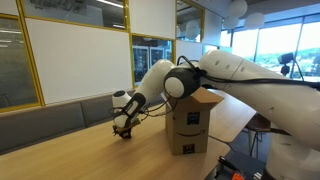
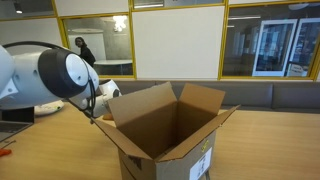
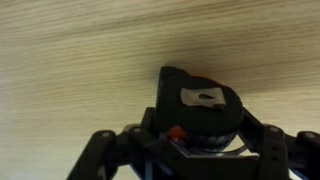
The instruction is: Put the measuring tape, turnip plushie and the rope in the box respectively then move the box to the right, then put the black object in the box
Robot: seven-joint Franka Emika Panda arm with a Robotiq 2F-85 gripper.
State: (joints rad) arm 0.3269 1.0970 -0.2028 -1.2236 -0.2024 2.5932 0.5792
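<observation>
**Black-and-orange tape case sits between the jaws**

Black plastic makes up most of the measuring tape (image 3: 200, 110) as the wrist view shows it. It is a compact, rounded case lying flat on the pale, wood-grained worktop (image 3: 80, 50). A dull metal belt clip (image 3: 205, 97) sits on its upper face and a small orange button (image 3: 176, 131) at its near edge. The hand (image 3: 188, 142) hangs directly over it, closed on it, with one jaw on each side of the case. The jaws seem to have been stopped by the case, so I judge that it is most likely gripped.

The case looks rigid and probably dense for its size. It will not give under the pads, and its smooth shell could slip if caught near a rounded corner. The safest hold looks to be square across the middle of the case, on plain plastic. That keeps the pads clear of the springy clip and the button. It should not be fragile.

In an exterior view the hand (image 1: 122, 125) is low at the worktop, near the brown cardboard box (image 1: 190, 122) but apart from it. The box stands upright, matte and corrugated, with a black smile logo on one side. Seen from the opposite side, its flaps (image 2: 140, 105) are folded outward, leaving a wide mouth for a drop from above.
</observation>
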